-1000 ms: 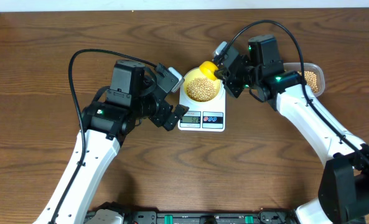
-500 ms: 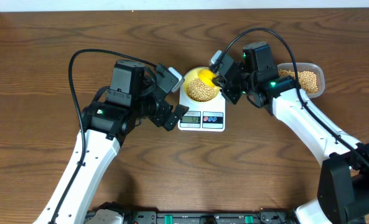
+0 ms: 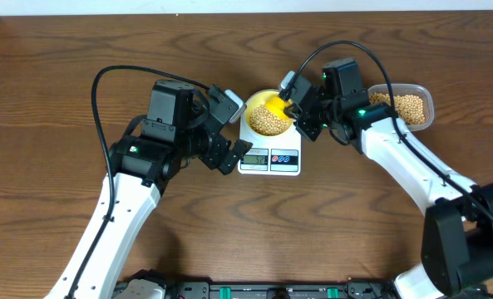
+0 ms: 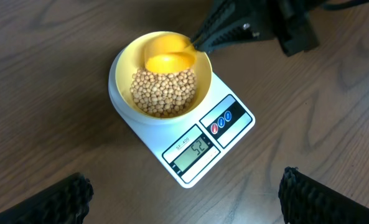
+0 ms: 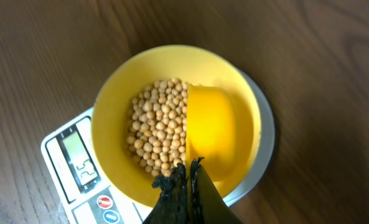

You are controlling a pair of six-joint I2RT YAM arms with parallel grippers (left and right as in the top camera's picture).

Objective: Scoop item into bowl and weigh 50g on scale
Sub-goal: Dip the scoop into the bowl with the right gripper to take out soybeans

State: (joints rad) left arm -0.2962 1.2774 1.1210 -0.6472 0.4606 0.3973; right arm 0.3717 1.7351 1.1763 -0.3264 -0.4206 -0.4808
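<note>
The pale-yellow bowl (image 3: 258, 103) (image 4: 119, 68) (image 5: 109, 118) stands on the white scale (image 3: 269, 159) (image 4: 234, 124) (image 5: 63, 186). Tan beans (image 4: 164, 93) (image 5: 154, 127) fill its bottom. My right gripper (image 3: 294, 108) (image 5: 188, 175) is shut on the handle of a bright yellow scoop (image 3: 277, 105) (image 4: 168, 57) (image 5: 212, 130), whose cup lies inside the bowl against the beans. My left gripper (image 3: 234, 131) (image 4: 184, 199) hangs open just left of the scale, holding nothing. The display (image 4: 191, 149) reads 52.
A clear plastic container (image 3: 422, 93) holding more beans sits on the table behind my right arm, at the right. Bare brown wood table (image 3: 55, 100) surrounds the scale. Black cables loop above both arms.
My right gripper has lowered and carried the scoop from the bowl's far rim down into the bowl. The left arm has stayed still.
</note>
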